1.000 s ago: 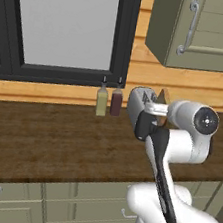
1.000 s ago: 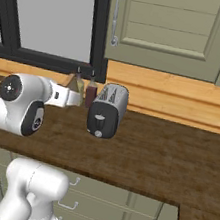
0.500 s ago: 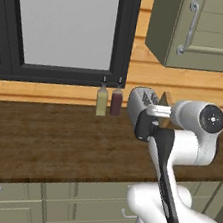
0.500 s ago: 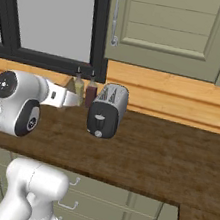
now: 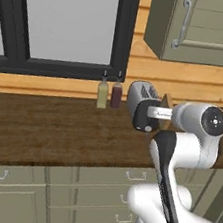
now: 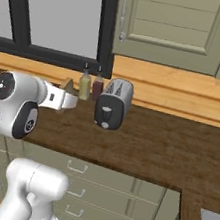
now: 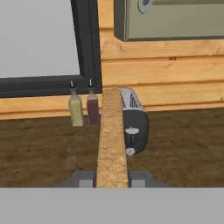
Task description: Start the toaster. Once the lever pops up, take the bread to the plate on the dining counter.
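Brown crust and a tan face mark the bread (image 5: 166,107) we hold in the left base view, where only a small wedge of it rises above our gripper (image 5: 160,112). Just ahead of the hand sits the toaster (image 5: 139,103) on the worktop (image 5: 45,129), so close that we cannot tell whether they touch. Two bottles (image 5: 109,92) stand beyond the toaster, against the wall.

From the right base view our gripper (image 6: 66,97) reaches out level from the arm, with the bread (image 6: 68,84) standing up out of it; the jaws themselves are too small here to read. The toaster (image 6: 113,104) lies ahead of the hand with a clear gap of worktop (image 6: 152,144) between, and the bottles (image 6: 90,87) are beyond the hand, by the toaster.

Through the hand view the bread (image 7: 112,140) runs edge-on straight away from us, clamped between the fingers (image 7: 83,178) of the gripper (image 7: 112,178). Past its far end the toaster (image 7: 134,124) shows its dark front, partly hidden behind the slice. To the slice's left stand the bottles (image 7: 84,107), on the worktop (image 7: 39,153).
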Available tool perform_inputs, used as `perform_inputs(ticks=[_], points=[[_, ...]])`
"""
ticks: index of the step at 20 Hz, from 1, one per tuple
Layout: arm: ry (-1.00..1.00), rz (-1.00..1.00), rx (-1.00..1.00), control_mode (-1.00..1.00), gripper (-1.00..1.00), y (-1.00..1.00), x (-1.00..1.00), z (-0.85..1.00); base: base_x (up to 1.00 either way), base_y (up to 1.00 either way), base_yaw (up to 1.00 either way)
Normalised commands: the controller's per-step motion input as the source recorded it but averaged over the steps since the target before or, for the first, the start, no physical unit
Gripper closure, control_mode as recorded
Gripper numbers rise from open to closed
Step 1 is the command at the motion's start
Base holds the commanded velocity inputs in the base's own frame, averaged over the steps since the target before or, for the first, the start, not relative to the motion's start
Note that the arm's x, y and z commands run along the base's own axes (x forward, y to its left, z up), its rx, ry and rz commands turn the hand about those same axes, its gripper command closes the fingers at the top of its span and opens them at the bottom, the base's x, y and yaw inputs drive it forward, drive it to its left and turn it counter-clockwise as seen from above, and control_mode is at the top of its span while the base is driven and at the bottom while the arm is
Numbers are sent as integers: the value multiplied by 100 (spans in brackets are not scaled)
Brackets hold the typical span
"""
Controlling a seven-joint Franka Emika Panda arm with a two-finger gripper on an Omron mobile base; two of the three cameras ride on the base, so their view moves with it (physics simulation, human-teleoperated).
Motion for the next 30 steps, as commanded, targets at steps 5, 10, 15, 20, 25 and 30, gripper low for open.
perform_inputs(ticks=[5, 10, 15, 20, 25, 30], points=[[0, 0, 0, 100, 100, 0, 0, 0, -59, 33, 47], [0, 0, 0, 100, 100, 0, 0, 0, -18, 31, 95], [0, 0, 0, 100, 100, 0, 0, 0, -14, 5, 100], [0, 0, 0, 100, 100, 0, 0, 0, -7, 7, 100], [0, 0, 0, 100, 100, 0, 0, 0, 0, 15, 100], [0, 0, 0, 100, 100, 0, 0, 0, 0, 7, 100]])
